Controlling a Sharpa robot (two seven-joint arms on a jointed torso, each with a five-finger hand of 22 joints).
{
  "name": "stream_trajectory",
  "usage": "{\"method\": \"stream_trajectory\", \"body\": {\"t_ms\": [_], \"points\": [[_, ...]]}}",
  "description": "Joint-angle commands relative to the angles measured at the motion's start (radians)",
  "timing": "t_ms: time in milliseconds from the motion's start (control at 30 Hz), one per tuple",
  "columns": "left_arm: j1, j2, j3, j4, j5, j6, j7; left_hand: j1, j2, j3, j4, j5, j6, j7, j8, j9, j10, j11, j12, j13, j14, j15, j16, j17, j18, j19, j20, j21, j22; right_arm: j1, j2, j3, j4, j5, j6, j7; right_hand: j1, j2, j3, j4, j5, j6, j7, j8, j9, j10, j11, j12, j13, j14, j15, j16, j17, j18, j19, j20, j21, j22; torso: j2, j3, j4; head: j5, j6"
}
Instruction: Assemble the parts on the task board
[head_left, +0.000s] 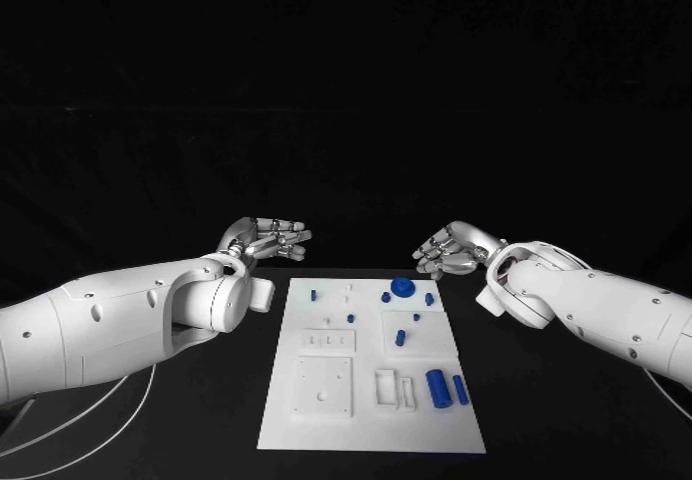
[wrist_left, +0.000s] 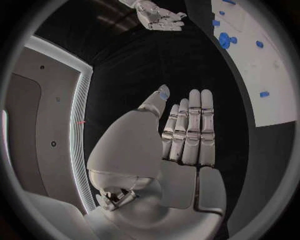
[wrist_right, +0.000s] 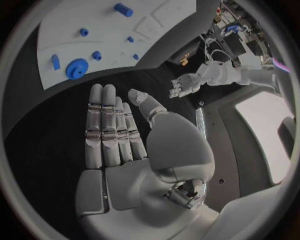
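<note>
Both robot hands hover over the far end of the black bench, one on each side of the task board, and neither holds anything. The left robot hand is flat with its fingers straight and side by side, and the wrist view shows its palm bare. The right robot hand is likewise unloaded, with fingers extended and nothing between them in its own wrist view.

What matters for the coming move is which robot hand lies closer to which part. The round blue disc sits at the far edge of the board, just inward of and below the right robot hand, clearly nearer to it than to the left one. A small blue peg lies just beside the disc on the same side.

The long blue cylinder and a thinner blue pin lie near the board's close end, well apart from both robot hands, on the right arm's side. Their long axes run along the board's length, toward and away from the robot. So a grasp would likely close across that axis, from the sides.

My judgement is that the right robot hand is better placed for the first pick, since most blue parts lie on its half of the board.
</note>
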Motion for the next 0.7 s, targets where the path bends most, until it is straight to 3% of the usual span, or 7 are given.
{"method": "stream_trajectory", "body": {"t_ms": [33,133,233,433,700], "points": [[0.008,-0.015,0.007,0.031,-0.045,0.037,0.0,-0.011,-0.001,-0.001,-0.01,0.0,-0.005,0.001,-0.002,-0.001,0.004,0.003,-0.003,0.001,-0.004,-0.006,0.062,0.028,0.024,-0.01,-0.003,0.066,0.044,0.002,0.009,0.001,0.002,-0.245,0.01,-0.075,-0.006,-0.014,0.012,-0.004,0.003,0.005,-0.004,0.003,0.001,0.016,-0.008,0.004,0.002,0.014,-0.018,0.134,0.205,0.006,0.036,-0.027,0.095,0.071,0.032,-0.0034,0.0101,-0.004,0.008],[0.012,-0.031,0.017,0.056,-0.054,0.044,-0.004,-0.027,-0.001,-0.001,-0.022,-0.001,-0.008,-0.001,-0.001,0.0,0.001,0.002,-0.003,0.002,-0.039,-0.012,0.174,0.075,0.036,-0.03,-0.007,0.165,0.108,0.002,0.023,0.002,0.003,-0.318,0.008,-0.106,-0.028,-0.036,0.069,-0.002,0.0,0.004,-0.004,0.004,0.002,0.021,-0.011,0.004,0.004,0.004,-0.022,0.187,0.349,0.012,0.015,-0.031,0.173,0.152,0.05,-0.0054,0.0193,-0.008,0.017],[0.015,-0.044,0.023,0.077,-0.061,0.053,-0.01,-0.038,-0.002,0.003,-0.029,-0.003,-0.008,0.001,-0.002,0.0,0.001,-0.001,-0.003,0.001,-0.058,-0.018,0.28,0.113,0.044,-0.036,-0.012,0.236,0.148,0.003,0.039,0.003,0.003,-0.393,0.001,-0.136,-0.034,-0.044,0.081,-0.001,-0.011,0.004,-0.008,0.003,0.003,0.005,-0.008,0.005,0.005,0.03,-0.024,0.202,0.373,0.017,0.036,-0.033,0.193,0.174,0.066,-0.0048,0.0275,-0.012,0.025],[0.019,-0.057,0.026,0.103,-0.073,0.064,-0.016,-0.046,-0.004,0.004,-0.034,-0.006,-0.011,0.0,-0.001,0.0,-0.002,-0.001,-0.003,0.002,-0.072,-0.021,0.356,0.137,0.052,-0.041,-0.011,0.283,0.165,0.003,0.056,0.003,0.006,-0.485,-0.017,-0.183,-0.052,-0.064,0.112,0.0,-0.027,0.001,-0.011,0.003,0.004,-0.021,-0.005,0.005,0.005,0.035,-0.025,0.251,0.422,0.004,0.07,-0.038,0.215,0.203,0.083,-0.0071,0.0376,-0.016,0.025],[0.024,-0.062,0.027,0.122,-0.078,0.074,-0.021,-0.05,-0.004,0.0,-0.035,-0.01,-0.013,-0.001,-0.001,0.0,-0.007,0.0,-0.003,0.002,-0.067,-0.023,0.378,0.138,0.056,-0.04,-0.012,0.308,0.163,0.003,0.069,0.003,0.014,-0.548,-0.018,-0.223,-0.066,-0.084,0.152,0.003,-0.051,-0.002,-0.015,0.003,0.006,-0.032,-0.003,0.004,0.006,0.029,-0.023,0.301,0.45,0.003,0.085,-0.038,0.232,0.257,0.095,-0.0107,0.0439,-0.023,0.027]]}}
